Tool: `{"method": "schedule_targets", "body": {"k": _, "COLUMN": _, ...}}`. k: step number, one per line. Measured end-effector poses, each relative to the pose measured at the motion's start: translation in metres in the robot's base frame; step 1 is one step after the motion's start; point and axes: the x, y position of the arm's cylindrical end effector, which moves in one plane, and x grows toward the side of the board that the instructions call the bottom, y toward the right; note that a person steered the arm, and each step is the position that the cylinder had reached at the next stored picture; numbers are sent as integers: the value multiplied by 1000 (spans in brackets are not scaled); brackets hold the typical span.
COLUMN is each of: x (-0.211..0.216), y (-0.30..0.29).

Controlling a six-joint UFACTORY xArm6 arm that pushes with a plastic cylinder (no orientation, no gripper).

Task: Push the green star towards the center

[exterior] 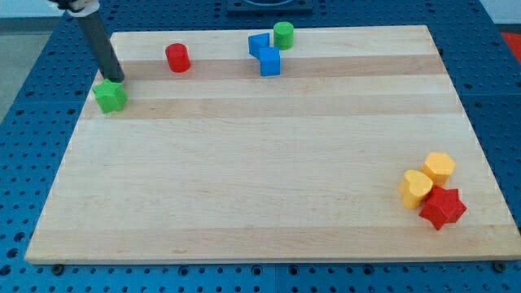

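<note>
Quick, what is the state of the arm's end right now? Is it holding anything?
My tip: a plain rod with no claw, holding nothing, at the upper edge of the green star, seemingly touching it.

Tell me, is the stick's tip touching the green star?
Touching. In the camera view, my tip meets the green star's upper edge with no board visible between them.

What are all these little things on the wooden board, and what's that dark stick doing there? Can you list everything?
green star: one, green, near the board's left edge, upper part
red cylinder: one, red, top, left of middle
blue blocks: two, blue, touching, top middle
green cylinder: one, green, top edge, beside the blue blocks
yellow blocks: two, yellow, bottom right corner
red star: one, red, touching the yellow blocks
wooden board: one, pale wood, on a blue table
my tip: one dark rod, at the green star's upper edge
</note>
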Motion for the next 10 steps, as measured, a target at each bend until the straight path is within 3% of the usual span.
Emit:
{"method": "schedule_targets", "body": {"k": 1, "x": 32, "y": -9}}
{"method": "schedule_targets", "body": {"k": 4, "x": 45, "y": -38}}
{"method": "schedule_targets", "body": {"k": 10, "x": 39, "y": -38}}
